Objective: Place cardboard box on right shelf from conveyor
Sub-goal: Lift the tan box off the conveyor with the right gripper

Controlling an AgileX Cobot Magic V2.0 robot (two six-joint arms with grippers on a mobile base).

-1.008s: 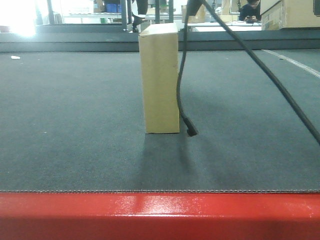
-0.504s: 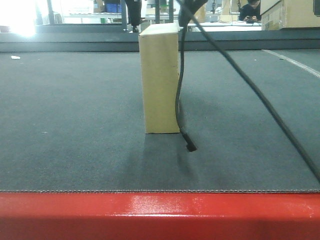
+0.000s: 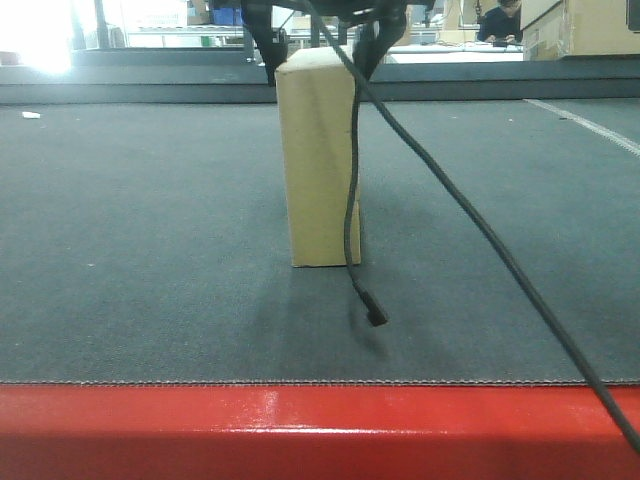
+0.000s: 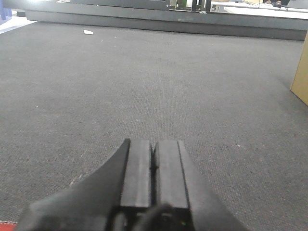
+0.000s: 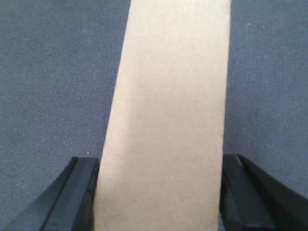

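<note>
My right fingers point(image 5: 79, 192) straddle the top of the plain tan-yellow, slim rectangular cardboard box point(image 3: 318, 160), 1 black pad against each side face. No gap shows on either side in the right wrist view, so I judge the hold made. The box is not yet lifted: it stands upright on its narrow end on the wide, dark grey-green textured conveyor belt point(image 3: 150, 200). It sits well back from the glossy red metal edge point(image 3: 300, 430) nearest the front camera.

Gripping high and across the thin dimension makes sense. The box is tall and slim, my fingers span only its narrow width, and a top pinch should let it hang plumb once raised.

My left fingers point(image 4: 139, 178) are pressed together on nothing, low over bare belt, with a corner of the box just visible at the far right of their view. They are parked aside, I judge, because 1 arm is enough for this load.

A thin black cable point(image 3: 450, 200) droops from above across the front of the box, and its loose plug end hangs near the belt in front of the base — it could snag during the lift. The brushed-steel right shelf appears in none of the 3 views, so the whole carry lies ahead.
</note>
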